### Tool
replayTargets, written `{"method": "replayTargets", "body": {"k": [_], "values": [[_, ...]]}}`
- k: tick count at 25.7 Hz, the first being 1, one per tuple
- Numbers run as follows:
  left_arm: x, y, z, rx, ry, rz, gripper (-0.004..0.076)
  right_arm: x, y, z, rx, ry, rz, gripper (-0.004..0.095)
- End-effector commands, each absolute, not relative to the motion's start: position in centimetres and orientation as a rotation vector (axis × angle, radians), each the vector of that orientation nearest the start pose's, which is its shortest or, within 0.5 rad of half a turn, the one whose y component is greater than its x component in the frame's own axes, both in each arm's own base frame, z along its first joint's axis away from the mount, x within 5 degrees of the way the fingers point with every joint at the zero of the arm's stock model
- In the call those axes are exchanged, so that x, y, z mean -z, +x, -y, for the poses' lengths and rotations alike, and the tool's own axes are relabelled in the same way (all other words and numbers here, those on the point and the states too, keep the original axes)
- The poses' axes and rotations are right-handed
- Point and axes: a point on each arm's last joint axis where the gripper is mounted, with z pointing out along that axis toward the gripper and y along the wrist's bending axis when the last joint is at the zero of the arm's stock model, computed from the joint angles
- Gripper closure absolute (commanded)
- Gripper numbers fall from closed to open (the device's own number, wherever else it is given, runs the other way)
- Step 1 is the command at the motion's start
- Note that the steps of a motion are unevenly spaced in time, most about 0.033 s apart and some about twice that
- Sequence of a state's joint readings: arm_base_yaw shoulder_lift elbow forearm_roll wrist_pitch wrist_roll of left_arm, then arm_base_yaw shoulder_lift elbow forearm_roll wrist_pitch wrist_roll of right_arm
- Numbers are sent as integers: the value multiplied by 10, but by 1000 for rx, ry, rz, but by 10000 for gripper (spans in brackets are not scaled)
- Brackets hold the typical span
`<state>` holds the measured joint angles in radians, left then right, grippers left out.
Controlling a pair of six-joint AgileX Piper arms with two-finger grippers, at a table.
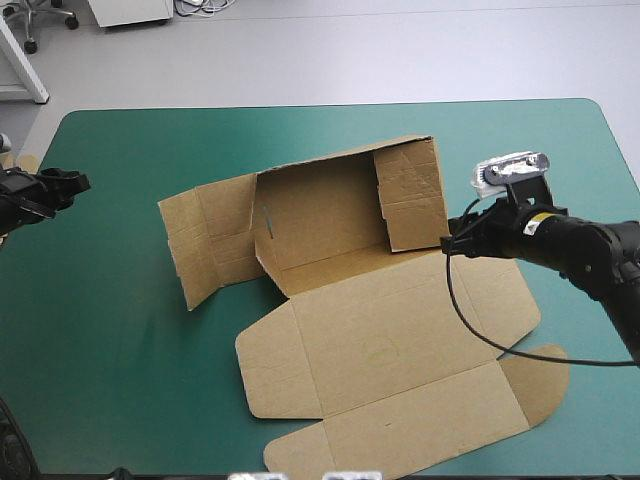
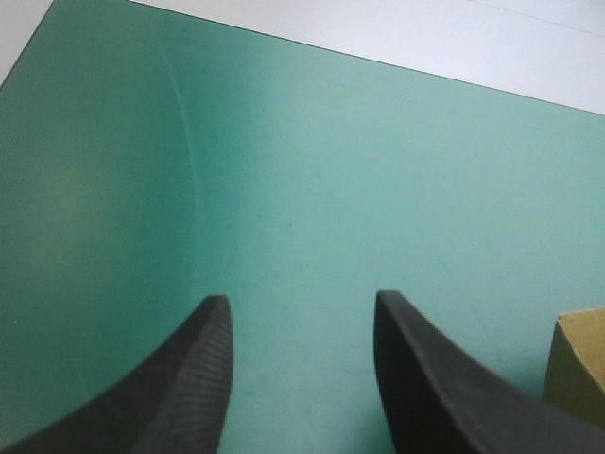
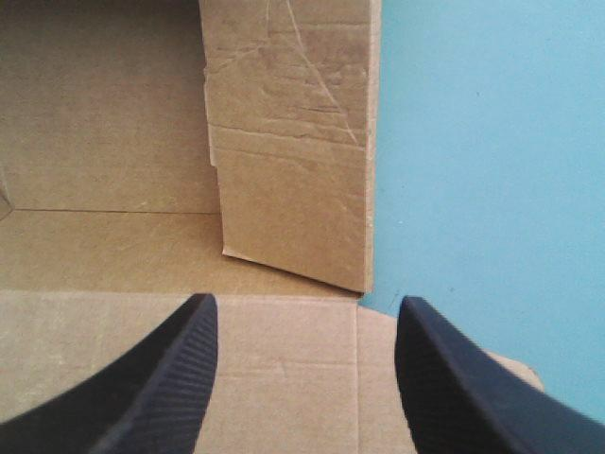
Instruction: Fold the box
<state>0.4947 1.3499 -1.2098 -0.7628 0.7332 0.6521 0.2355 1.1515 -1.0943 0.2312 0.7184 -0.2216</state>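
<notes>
Hovering centre right, part open like the left gripper [image 2: 301, 296], the right gripper [image 1: 447, 242] could bump the box's [image 1: 380, 350] raised flap [image 1: 412, 195] flat.

Bench [image 1: 110, 250]: teal-green cover, rounded corners, fills most of the high view. Beyond its far edge, pale grey floor [image 1: 400, 50], smooth and evenly lit. On the floor at far left: a castored chair base [image 1: 45, 18], a white cabinet [image 1: 132, 10] and a slanted white frame leg [image 1: 25, 65]. Cables [image 1: 200, 6] lie just beside the cabinet. The left wrist view shows pale floor past the bench edge.
</notes>
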Motion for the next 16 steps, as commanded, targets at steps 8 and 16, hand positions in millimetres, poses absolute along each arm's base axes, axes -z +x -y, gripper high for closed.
{"method": "replayTargets", "body": {"k": [8, 16], "values": [[-389, 274, -98, 235, -238, -2022, 386, -337, 237, -65, -235, -318, -1953, 264], [-389, 278, -89, 237, -195, -2026, 386, -310, 257, -74, -218, -375, -2034, 264]]}}
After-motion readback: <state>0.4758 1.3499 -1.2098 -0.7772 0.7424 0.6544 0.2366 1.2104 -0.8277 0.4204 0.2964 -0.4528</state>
